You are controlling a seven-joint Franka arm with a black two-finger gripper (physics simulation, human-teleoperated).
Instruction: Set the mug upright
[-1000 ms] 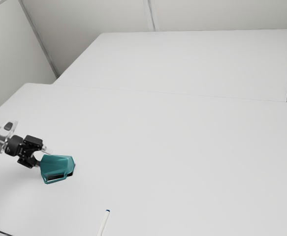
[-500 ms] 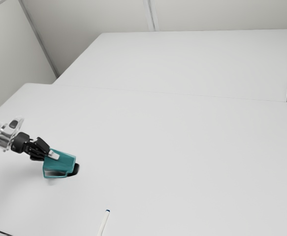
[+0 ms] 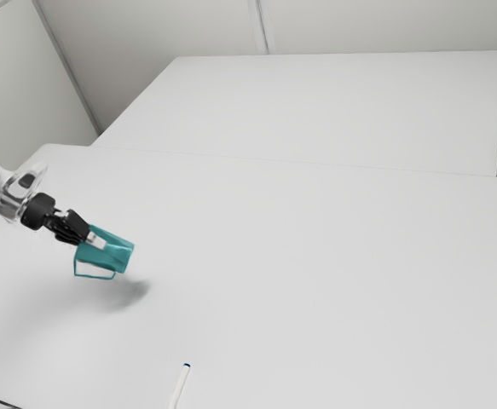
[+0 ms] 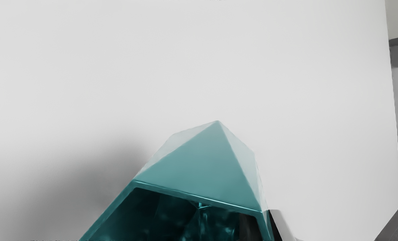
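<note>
Mug [image 3: 116,256], glossy teal, faceted, with a thin squared loop handle [image 3: 93,277], is hanging tilted above the tabletop [image 3: 316,273]. Its base is pointing away from the hand [image 3: 99,242], its open mouth facing back toward it; the handle is sitting on the lower side in the exterior view. A soft grey shadow [image 3: 129,294] is lying apart from the body, so nothing is bearing the mug but the grip.

Hand is clenching the mug by its wall near the rim [image 4: 199,197]: a pale fingertip is pressing outside, while a dark strip within the mouth is probably marking the other finger.

Handling, judged by looks: walls seeming stiff and fairly light, the glossy slanting facets likely slippery. With the grip sitting near the rim, the base may be wanting to swing; wall hold is serving well enough, keeping the handle free. Next is calling for rolling the base downward, levelling the rim, then lowering gently so no base corner is catching first.

Room: wide bare surface is stretching toward the exterior view's right. White marker with dark blue cap [image 3: 179,388] is lying well apart, nearer the camera. Tabletop edge [image 4: 393,117] is running well off from the mug in the wrist view.
</note>
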